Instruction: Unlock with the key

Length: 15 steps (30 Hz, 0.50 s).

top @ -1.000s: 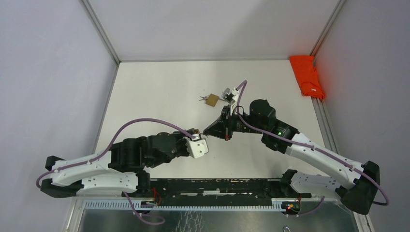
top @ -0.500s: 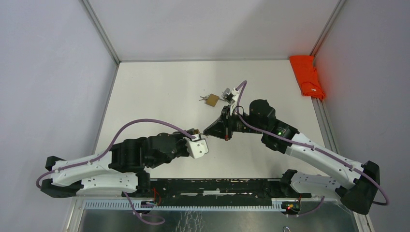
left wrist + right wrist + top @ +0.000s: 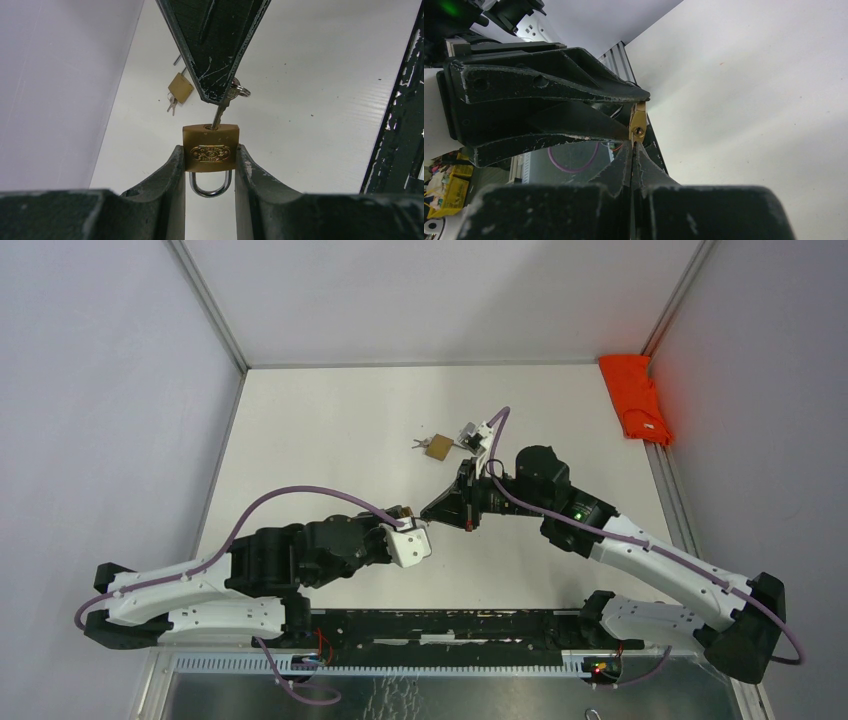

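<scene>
Left gripper point(image 3: 210, 151) clamped on the brass padlock point(image 3: 210, 137) above mid-desk, right gripper point(image 3: 632, 149) pinched shut on the key point(image 3: 218, 114), blade at the keyway: insertion and turn remaining, shackle point(image 3: 210, 189) looks seated; spare padlock point(image 3: 437, 447) lies on desk's far half.

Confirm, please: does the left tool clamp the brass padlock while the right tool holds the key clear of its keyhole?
Not clear: the left wrist view shows the key right at the keyhole, not yet inserted. The left tool does clamp the brass padlock, and the right tool holds the key.
</scene>
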Available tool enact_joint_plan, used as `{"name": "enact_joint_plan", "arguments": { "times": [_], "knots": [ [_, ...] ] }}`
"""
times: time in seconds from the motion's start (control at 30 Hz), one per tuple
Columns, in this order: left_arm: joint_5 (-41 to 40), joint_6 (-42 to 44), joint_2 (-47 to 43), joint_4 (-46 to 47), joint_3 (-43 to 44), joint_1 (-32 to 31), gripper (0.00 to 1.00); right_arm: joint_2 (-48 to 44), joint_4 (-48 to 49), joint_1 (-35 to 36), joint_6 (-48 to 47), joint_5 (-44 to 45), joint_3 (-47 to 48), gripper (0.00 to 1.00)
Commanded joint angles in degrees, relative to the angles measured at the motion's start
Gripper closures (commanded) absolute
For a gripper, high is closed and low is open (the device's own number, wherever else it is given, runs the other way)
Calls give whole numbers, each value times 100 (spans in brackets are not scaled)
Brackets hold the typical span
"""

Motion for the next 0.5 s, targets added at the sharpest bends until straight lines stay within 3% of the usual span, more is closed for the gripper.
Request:
{"name": "enact_joint_plan", "arguments": {
  "times": [0.0, 0.47],
  "knots": [
    [-76, 155, -63, 430, 85, -37, 98, 51, 190, 3, 87, -143, 185, 100],
    [-46, 52, -195, 329, 11, -35, 98, -162, -422, 3, -296, 715, 550, 100]
  ]
}}
